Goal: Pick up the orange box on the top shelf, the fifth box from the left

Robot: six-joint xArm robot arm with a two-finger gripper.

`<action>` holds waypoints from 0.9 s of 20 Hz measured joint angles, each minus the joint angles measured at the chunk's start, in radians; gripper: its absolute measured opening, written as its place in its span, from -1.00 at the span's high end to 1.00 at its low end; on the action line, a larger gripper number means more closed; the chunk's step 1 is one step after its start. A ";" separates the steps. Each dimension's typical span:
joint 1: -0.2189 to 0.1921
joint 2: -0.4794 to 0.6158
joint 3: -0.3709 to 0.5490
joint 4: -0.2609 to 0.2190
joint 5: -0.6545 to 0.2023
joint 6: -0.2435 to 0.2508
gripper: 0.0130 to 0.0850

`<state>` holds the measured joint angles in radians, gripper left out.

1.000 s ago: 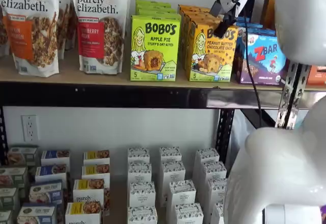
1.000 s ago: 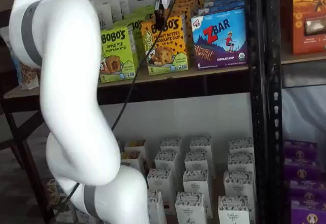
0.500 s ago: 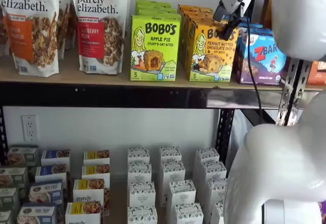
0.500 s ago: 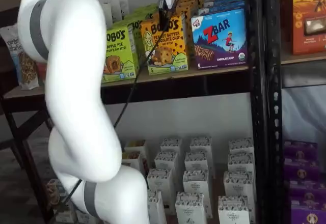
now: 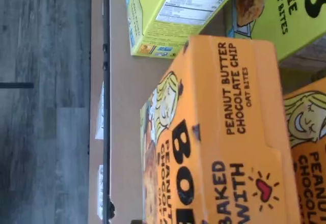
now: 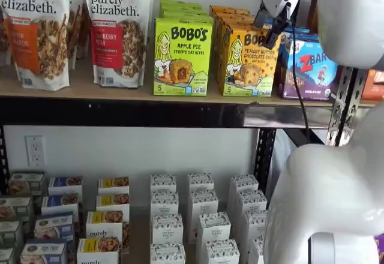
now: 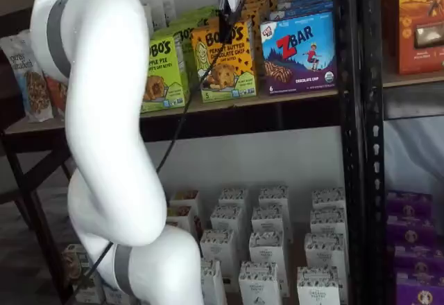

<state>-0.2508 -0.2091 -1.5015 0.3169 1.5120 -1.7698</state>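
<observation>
Gripper [image 6: 271, 31], spread unclear, hangs before the orange box [image 6: 249, 62]; straddle its top squarely before closing.

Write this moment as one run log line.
phase: approach | gripper: above orange box, state unclear | orange box: upright on top shelf, not grasped

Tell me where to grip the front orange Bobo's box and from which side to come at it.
Take the orange box by its two narrow side faces near the top, coming in from the front and above. It stands upright at the front of the top shelf, with the green box and ZBar box close beside it, so the side gaps look slim. The tool hangs just above it.
</observation>
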 joint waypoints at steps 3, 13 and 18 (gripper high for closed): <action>0.008 0.002 -0.001 -0.019 0.005 0.004 -1.00; 0.020 0.001 0.027 -0.049 -0.021 0.004 -1.00; 0.037 0.005 0.030 -0.082 -0.031 0.013 -1.00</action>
<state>-0.2142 -0.2040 -1.4718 0.2353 1.4815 -1.7565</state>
